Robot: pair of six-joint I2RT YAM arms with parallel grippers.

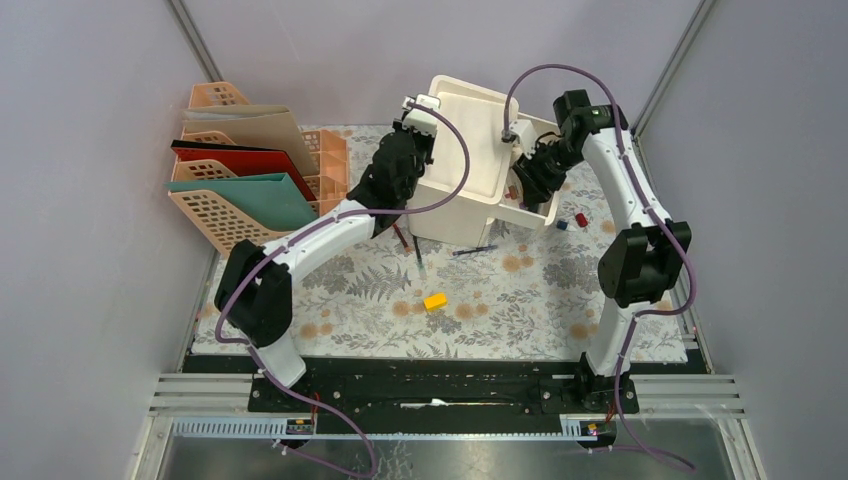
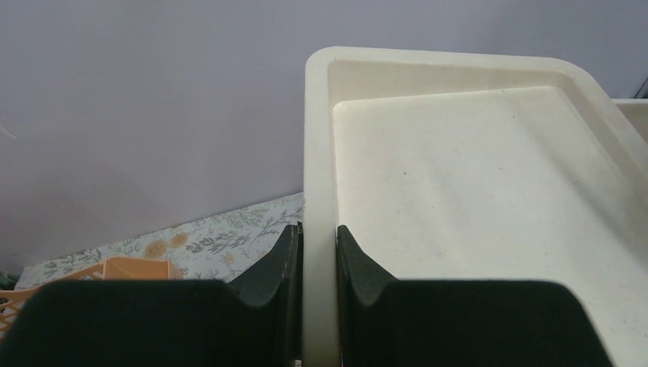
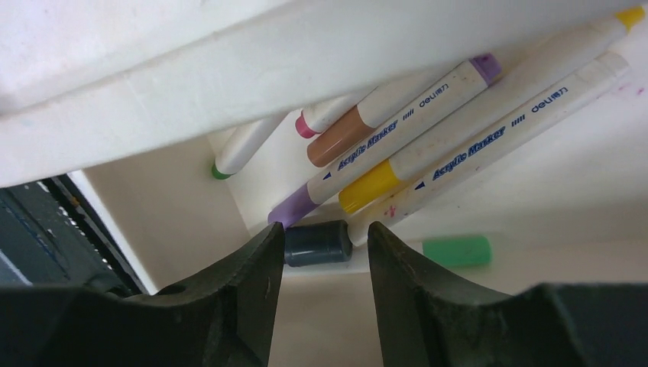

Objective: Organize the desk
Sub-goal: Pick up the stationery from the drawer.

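Table (image 1: 520, 320) with fern-print cloth fills the centre and lower half of the top view. White storage box (image 1: 455, 215) sits at its upper centre, with a drawer pulled out to the right. Left end effector (image 2: 319, 235) is clamped on the box's top rim, one finger on each side. Right end effector (image 3: 325, 229) is inside the box at its right side, jaws apart. A dark grey cap (image 3: 317, 243) lies between the fingers, with a gap on its right side. Acrylic markers (image 3: 413, 126) are piled just above it and a green cap (image 3: 456, 251) lies to the right. On the table below the box: yellow block (image 1: 434, 300), blue pen (image 1: 475, 250), dark pen (image 1: 418, 258). Right of the box: small red piece (image 1: 580, 218) and blue piece (image 1: 562, 226). Upper left: orange file racks (image 1: 215, 215) holding a teal folder (image 1: 255, 195), a red folder (image 1: 245, 160) and a beige folder (image 1: 260, 125).
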